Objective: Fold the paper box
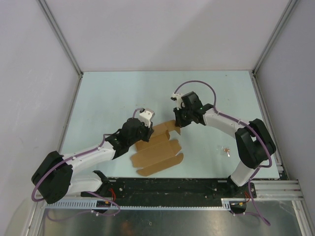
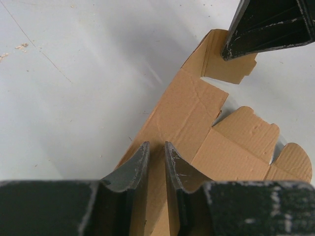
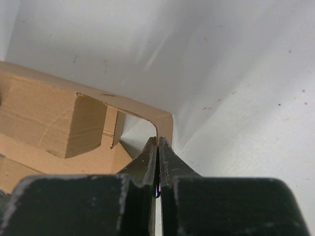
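Near the middle of the table, towards our arms, we see the paper box lying as a mostly flat brown sheet, its far flaps raised. Our right gripper has its fingers pressed together on the thin edge of an upright flap at the sheet's far corner. Our left gripper sits at the sheet's left edge with a narrow gap between its fingers; cardboard shows in that gap, but we cannot tell whether it is pinched or merely lies beneath.
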`<state>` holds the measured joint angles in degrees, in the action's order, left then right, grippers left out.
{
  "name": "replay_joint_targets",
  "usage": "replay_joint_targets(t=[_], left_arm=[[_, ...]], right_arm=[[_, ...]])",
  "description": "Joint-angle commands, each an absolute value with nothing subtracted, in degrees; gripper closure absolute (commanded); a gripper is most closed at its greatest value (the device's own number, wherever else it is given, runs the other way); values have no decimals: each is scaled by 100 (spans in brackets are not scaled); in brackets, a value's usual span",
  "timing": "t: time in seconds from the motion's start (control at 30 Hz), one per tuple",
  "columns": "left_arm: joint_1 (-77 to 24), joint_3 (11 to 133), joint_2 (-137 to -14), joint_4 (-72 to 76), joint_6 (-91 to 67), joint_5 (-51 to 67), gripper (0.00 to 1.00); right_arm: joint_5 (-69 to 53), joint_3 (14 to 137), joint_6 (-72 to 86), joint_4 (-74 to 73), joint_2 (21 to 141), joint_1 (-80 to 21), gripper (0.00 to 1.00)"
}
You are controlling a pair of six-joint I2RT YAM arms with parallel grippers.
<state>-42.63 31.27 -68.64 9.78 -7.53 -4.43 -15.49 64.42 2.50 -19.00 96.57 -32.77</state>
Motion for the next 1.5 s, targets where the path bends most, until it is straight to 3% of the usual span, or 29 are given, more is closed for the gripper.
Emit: replay_joint_targets(t=[0.0, 0.37, 0.83, 1.47], left_arm=[[-4298, 3059, -6900, 923, -738, -404, 77], [-4298, 3076, -6917, 932, -782, -290, 77], [-4298, 3076, -6935, 949, -791, -255, 77], [-4298, 3076, -6970, 949, -782, -264, 77]], right_arm=[[-873, 6618, 668, -1890, 9756, -3586, 100], [-62, 6618, 422, -1530, 9545, -3498, 100], [-140, 6855, -228, -791, 9720, -3199, 100], [-272, 7400, 580, -1810, 10011, -3471, 100]])
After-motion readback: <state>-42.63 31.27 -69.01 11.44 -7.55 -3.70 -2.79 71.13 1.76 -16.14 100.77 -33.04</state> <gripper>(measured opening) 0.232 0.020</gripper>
